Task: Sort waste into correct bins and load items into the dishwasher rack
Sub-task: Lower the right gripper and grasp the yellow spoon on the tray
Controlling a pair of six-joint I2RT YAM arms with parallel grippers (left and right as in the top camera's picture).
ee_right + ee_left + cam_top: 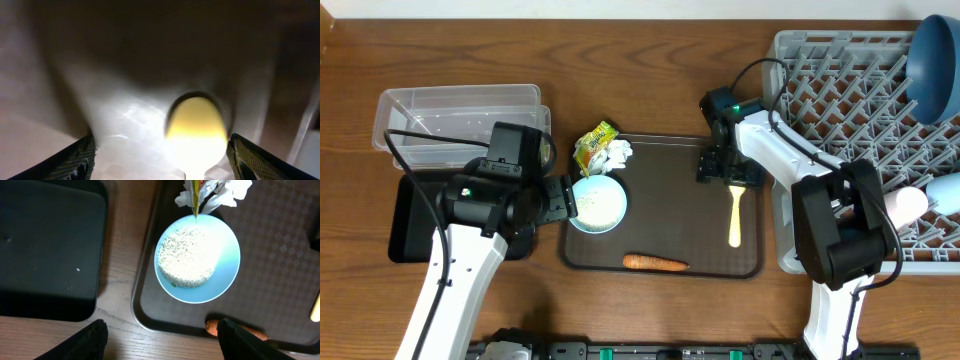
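A small light-blue bowl (597,203) holding white rice (187,257) sits at the left end of the brown serving tray (670,175). My left gripper (563,197) is open and empty just left of it; in the left wrist view its fingers (165,345) straddle the tray's edge below the bowl (225,255). The snack wrapper (594,146) and crumpled paper (618,152) lie behind the bowl. A carrot (655,263) lies at the tray's front. My right gripper (728,172) is open low over the round end of the pale yellow spoon (735,218), which shows between its fingers (160,162).
The clear tub (460,112) stands at the back left, and the black tray (408,222) lies partly under my left arm. The grey rack (850,120) on the right holds a dark-blue bowl (935,62), a light-blue cup (947,190) and a pale cup (906,204).
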